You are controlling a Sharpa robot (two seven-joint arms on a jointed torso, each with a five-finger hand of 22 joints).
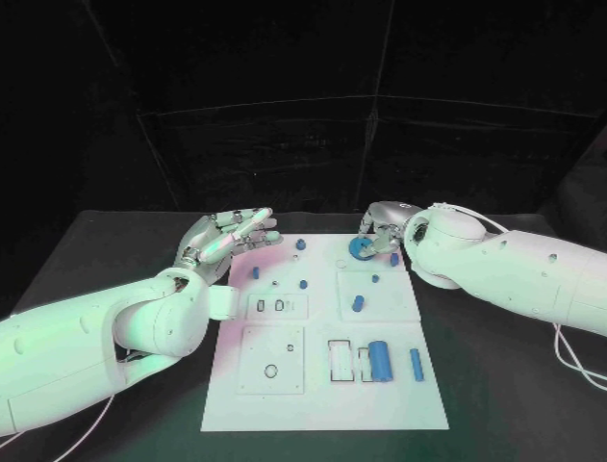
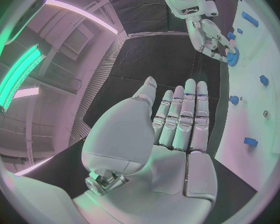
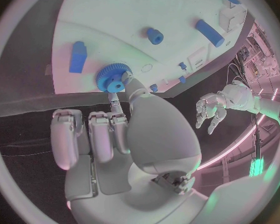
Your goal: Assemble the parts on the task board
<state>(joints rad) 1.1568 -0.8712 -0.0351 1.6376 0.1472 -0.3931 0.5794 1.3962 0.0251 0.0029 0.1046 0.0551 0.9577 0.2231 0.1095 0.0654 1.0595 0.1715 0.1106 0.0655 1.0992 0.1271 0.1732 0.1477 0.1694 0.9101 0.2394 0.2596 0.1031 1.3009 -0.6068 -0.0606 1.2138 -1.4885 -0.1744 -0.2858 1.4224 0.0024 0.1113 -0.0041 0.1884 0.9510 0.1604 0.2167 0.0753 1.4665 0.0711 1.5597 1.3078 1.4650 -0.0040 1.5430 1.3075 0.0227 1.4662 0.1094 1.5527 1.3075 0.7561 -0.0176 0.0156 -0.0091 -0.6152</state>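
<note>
The white task board (image 1: 324, 399) lies in the middle of the black table. At its far edge my right hand (image 1: 382, 228) pinches a blue gear (image 1: 363, 248) between thumb and a finger; the other fingers are curled in. The right wrist view shows the gear (image 3: 112, 78) at the board's rim (image 3: 90, 20), against the thumb tip. My left hand (image 1: 228, 237) hovers over the board's far left corner with fingers stretched out and nothing in it. From the left wrist, that hand (image 2: 177, 124) is flat, and the right hand (image 2: 209, 32) holds the gear (image 2: 232, 57).
Loose blue parts lie on the board: a thick cylinder (image 1: 380, 361) and a thin bar (image 1: 416, 364) at the near right, a short piece (image 1: 360, 304) mid-board, and small pegs (image 1: 300, 244) near the far edge. A white cable (image 1: 588, 371) trails at the right.
</note>
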